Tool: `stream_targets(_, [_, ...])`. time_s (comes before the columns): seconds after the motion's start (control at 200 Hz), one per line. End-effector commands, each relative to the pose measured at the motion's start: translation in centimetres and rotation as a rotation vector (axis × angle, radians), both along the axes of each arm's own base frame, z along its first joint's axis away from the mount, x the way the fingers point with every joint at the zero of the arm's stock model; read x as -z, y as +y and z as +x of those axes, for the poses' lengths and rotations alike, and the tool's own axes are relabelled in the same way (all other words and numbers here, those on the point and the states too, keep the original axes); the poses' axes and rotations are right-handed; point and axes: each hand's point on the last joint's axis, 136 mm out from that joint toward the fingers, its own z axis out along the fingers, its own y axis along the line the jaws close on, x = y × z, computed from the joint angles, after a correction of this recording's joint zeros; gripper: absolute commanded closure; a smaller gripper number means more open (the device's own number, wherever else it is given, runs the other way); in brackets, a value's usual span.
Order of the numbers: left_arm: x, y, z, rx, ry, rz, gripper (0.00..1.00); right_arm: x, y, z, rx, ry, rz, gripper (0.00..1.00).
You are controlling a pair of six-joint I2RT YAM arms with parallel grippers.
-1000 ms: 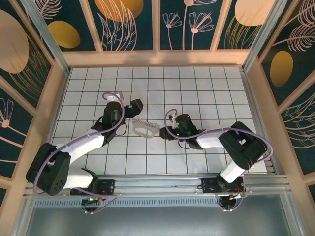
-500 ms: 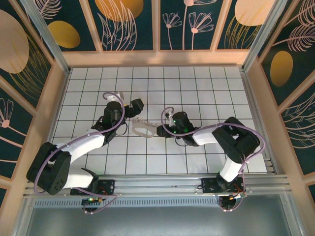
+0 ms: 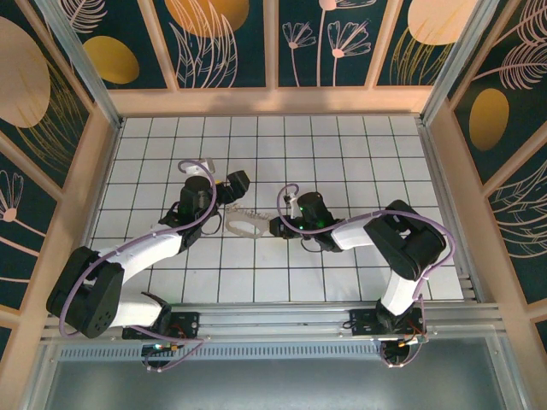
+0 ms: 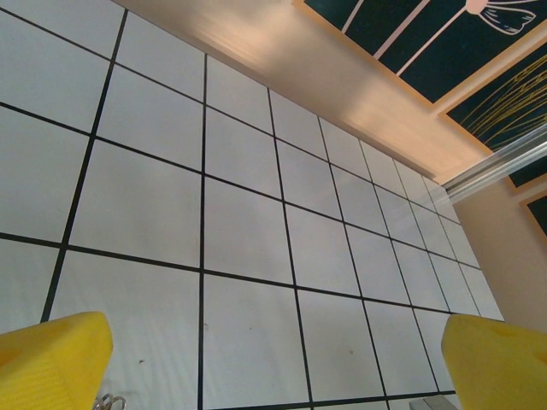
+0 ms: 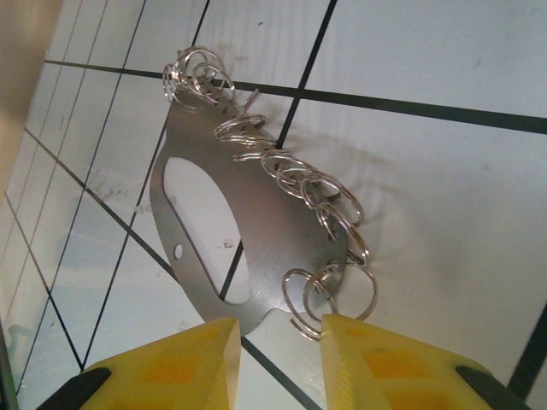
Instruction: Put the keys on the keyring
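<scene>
Yellow-tipped right tool (image 5: 280, 342) low at one end of the keyring (image 5: 282, 239), narrowly apart; left tool (image 4: 273, 359) tilted upward, wide apart.

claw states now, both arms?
Left claw: open, yellow tips wide apart.
Right claw: tips close together just short of the end of the flat silver oval keyring plate; not clamped.

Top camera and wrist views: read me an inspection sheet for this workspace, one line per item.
Surface: white table with black grid lines.
Job's things: keyring, a flat metal plate with split rings along one edge, lying between the grippers.
Clutter: nothing seen.
Grippers: left gripper wide open over tiles; right gripper narrowly open at the keyring's edge.
Cables: purple cable along each arm.
Surroundings: floral panels in a wooden frame.
</scene>
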Motion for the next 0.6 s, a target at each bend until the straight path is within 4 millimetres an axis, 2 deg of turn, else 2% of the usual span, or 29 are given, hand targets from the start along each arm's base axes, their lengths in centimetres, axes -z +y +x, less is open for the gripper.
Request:
stream_targets(0.0, [-1.3,-0.5,0.2,0.011,-0.037,-0.041,0.01,-1.9,1.5,0.1,-0.031,-0.014,0.084,0.69])
stream_targets(0.2, [-1.2,-0.5,0.3,0.010,-0.034,-0.040,0.01,-3.7,3.5,-1.4,-0.099,-0.012,0.151,0.69])
stream_targets(0.33, [-1.1,-0.6,0.2,0.013,-0.034,-0.038,0.01,-4.6,3.1,-1.2,-0.075,-0.060,0.116,0.68])
stream_targets(0.596, [-1.0,-0.6,0.3,0.015,-0.031,-0.040,0.01,-3.3,2.3,-0.4,-0.064,-0.085,-0.007,0.62])
